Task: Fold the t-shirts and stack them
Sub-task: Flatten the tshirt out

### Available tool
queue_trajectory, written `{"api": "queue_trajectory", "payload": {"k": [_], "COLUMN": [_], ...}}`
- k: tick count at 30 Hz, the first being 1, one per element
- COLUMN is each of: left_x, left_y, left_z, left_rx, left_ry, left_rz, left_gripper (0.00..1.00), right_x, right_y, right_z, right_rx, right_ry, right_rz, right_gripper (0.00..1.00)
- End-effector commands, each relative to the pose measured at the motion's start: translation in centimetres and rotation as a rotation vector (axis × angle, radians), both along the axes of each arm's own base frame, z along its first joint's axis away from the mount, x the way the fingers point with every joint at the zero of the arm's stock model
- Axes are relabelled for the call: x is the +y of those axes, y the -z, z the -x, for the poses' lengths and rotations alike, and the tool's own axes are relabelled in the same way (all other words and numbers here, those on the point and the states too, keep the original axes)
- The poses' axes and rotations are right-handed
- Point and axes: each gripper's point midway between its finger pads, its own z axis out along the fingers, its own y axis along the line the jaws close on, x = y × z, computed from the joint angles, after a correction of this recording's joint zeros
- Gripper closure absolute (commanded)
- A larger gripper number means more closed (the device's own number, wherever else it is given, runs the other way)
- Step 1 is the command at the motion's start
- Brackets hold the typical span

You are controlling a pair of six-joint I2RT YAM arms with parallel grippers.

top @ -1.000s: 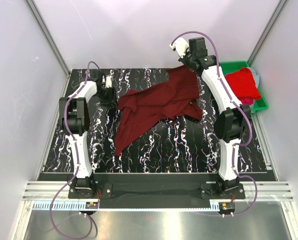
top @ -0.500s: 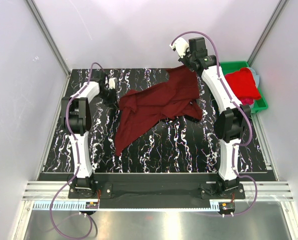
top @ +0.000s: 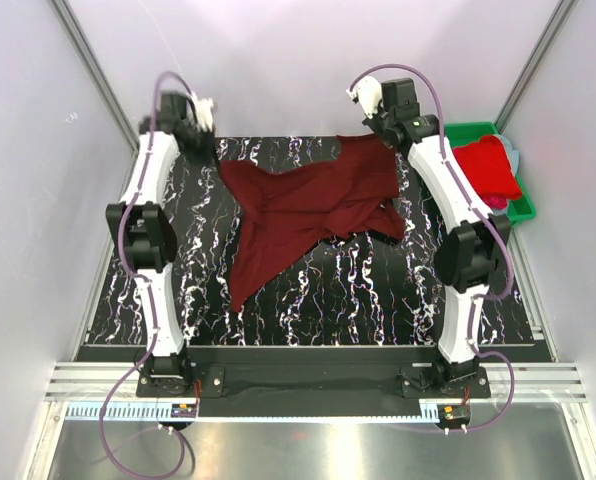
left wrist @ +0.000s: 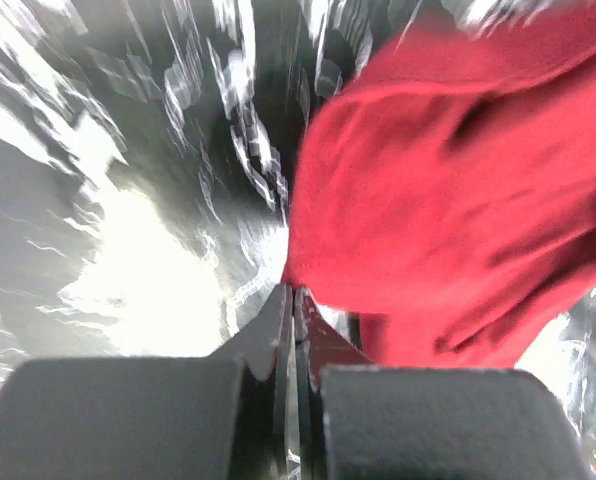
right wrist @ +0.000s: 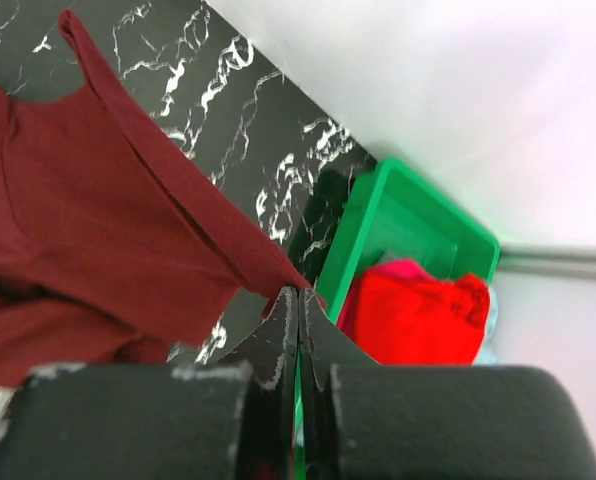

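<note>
Left fingers (left wrist: 276,335) and right fingers (right wrist: 278,335) each clenched on far corner of maroon t-shirt (top: 308,205). I hold it slack between arms, tail trailing on worktop (top: 378,290). My read: flattening before first fold.

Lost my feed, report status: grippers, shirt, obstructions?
Both shut: left gripper, right gripper, on maroon t-shirt corners. Shirt slack between, tail on table. Right side green bin, not blocking.

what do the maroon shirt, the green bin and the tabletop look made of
The maroon shirt: soft matte cloth, probably cotton knit; it drapes and creases. The green bin: likely rigid plastic, with a smooth, evenly coloured rim. The tabletop: black with white marble-like veins, slightly glossy; stone or printed laminate, cannot tell.
</note>
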Motion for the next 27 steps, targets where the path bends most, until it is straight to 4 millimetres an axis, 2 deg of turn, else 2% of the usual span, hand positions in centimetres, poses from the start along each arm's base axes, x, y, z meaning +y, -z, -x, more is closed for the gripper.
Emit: {"api": "queue_trajectory", "payload": {"k": [1, 2, 3, 4, 5, 7, 9, 10, 12, 13, 14, 15, 16, 17, 18, 21, 22, 23, 24, 25, 27], "left_x": [-0.1, -0.1, -0.2, 0.1, 0.4, 1.3, 1.7, 2.0, 2.2, 2.4, 2.5, 2.6, 2.7, 2.5, 2.4, 2.4, 2.7, 2.7, 2.8, 3.0, 3.2], "left_y": [-13.3, -15.8, -16.9, -17.7, -19.0, -19.7, -20.5, -20.7, -21.7, -21.4, -24.0, -25.0, -25.8, -28.3, -29.5, -32.6, -33.7, -34.2, -34.9, -36.3, -37.6], "left_z": [-0.4, 0.0, 0.4, 0.8, 1.8, 2.7, 4.5, 5.1, 7.0, 7.7, 8.8, 9.5, 10.1, 11.8, 12.7, 16.0, 17.6, 18.3, 19.1, 20.7, 22.1], "left_rx": [-0.288, -0.338, -0.367, -0.401, -0.435, -0.471, -0.483, -0.482, -0.501, -0.491, -0.568, -0.593, -0.614, -0.684, -0.716, -0.807, -0.841, -0.858, -0.882, -0.934, -0.984], "left_ry": [0.105, 0.12, 0.135, 0.167, 0.179, 0.21, 0.218, 0.203, 0.186, 0.171, 0.148, 0.119, 0.103, 0.095, 0.094, 0.083, 0.067, 0.064, 0.057, 0.044, 0.023], "left_rz": [-0.034, -0.039, -0.051, -0.084, -0.111, -0.203, -0.238, -0.25, -0.259, -0.259, -0.269, -0.262, -0.262, -0.256, -0.249, -0.256, -0.267, -0.269, -0.272, -0.28, -0.285], "left_gripper": [1.0, 1.0, 1.0, 1.0, 1.0, 1.0, 1.0, 1.0, 1.0, 1.0, 1.0, 1.0, 1.0, 1.0, 1.0, 1.0, 1.0, 1.0, 1.0, 1.0, 1.0], "right_x": [-1.2, -1.6, -1.8, -2.3, -2.4, -2.8, -2.7, -2.9, -2.9, -3.0, -3.1, -3.4, -3.6, -3.6, -3.7, -4.0, -4.2, -4.4, -4.5, -4.4, -4.1], "right_y": [-8.8, -9.1, -9.6, -11.2, -12.0, -14.2, -15.2, -16.8, -17.7, -19.3, -19.7, -21.1, -21.3, -21.7, -23.1, -23.0, -23.6, -23.7, -24.5, -23.5, -23.3], "right_z": [3.3, 3.8, 4.1, 5.0, 5.4, 6.9, 8.2, 9.6, 10.8, 12.2, 12.8, 14.1, 15.0, 15.9, 18.0, 20.6, 22.5, 23.5, 25.4, 26.1, 28.0], "right_rx": [-0.176, -0.178, -0.188, -0.218, -0.233, -0.27, -0.28, -0.31, -0.326, -0.361, -0.368, -0.397, -0.389, -0.388, -0.417, -0.418, -0.436, -0.438, -0.456, -0.42, -0.409], "right_ry": [0.058, 0.069, 0.075, 0.087, 0.1, 0.111, 0.103, 0.095, 0.079, 0.067, 0.067, 0.067, 0.068, 0.062, 0.035, 0.012, -0.001, -0.004, -0.029, -0.042, -0.086], "right_rz": [-0.084, -0.086, -0.089, -0.1, -0.125, -0.162, -0.203, -0.226, -0.262, -0.282, -0.297, -0.318, -0.329, -0.352, -0.375, -0.403, -0.419, -0.431, -0.451, -0.452, -0.464], "right_gripper": [1.0, 1.0, 1.0, 1.0, 1.0, 1.0, 1.0, 1.0, 1.0, 1.0, 1.0, 1.0, 1.0, 1.0, 1.0, 1.0, 1.0, 1.0, 1.0, 1.0, 1.0]}}
